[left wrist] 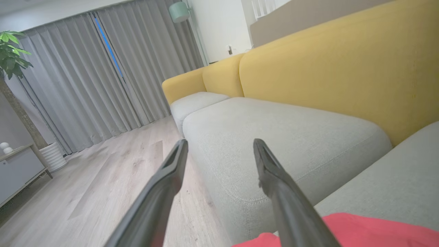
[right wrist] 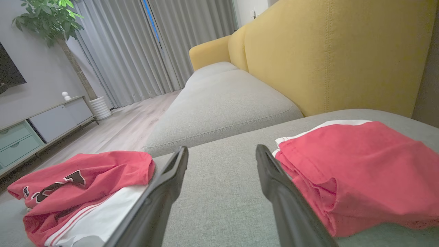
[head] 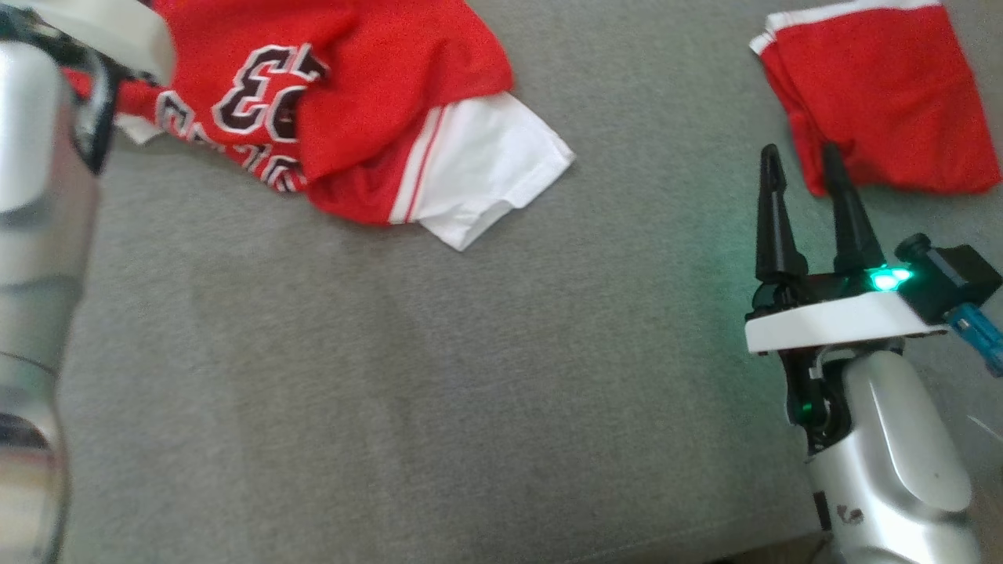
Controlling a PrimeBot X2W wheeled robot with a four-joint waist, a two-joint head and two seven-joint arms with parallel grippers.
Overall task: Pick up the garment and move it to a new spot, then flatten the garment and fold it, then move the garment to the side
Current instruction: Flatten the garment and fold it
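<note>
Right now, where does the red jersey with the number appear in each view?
Head view: the jersey lies crumpled at the upper left.
Left wrist view: a strip of red cloth at the bottom right edge, probably the same jersey.
Right wrist view: it lies in the lower left corner.
Shared landmark: the grey sofa cushion under it.

Red-and-white jersey (head: 376,70), grey cushion (head: 392,376)

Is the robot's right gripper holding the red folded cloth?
No, the right gripper stands open with just gray cushion between its fingers, and the red folded cloth lies beside it.
</note>
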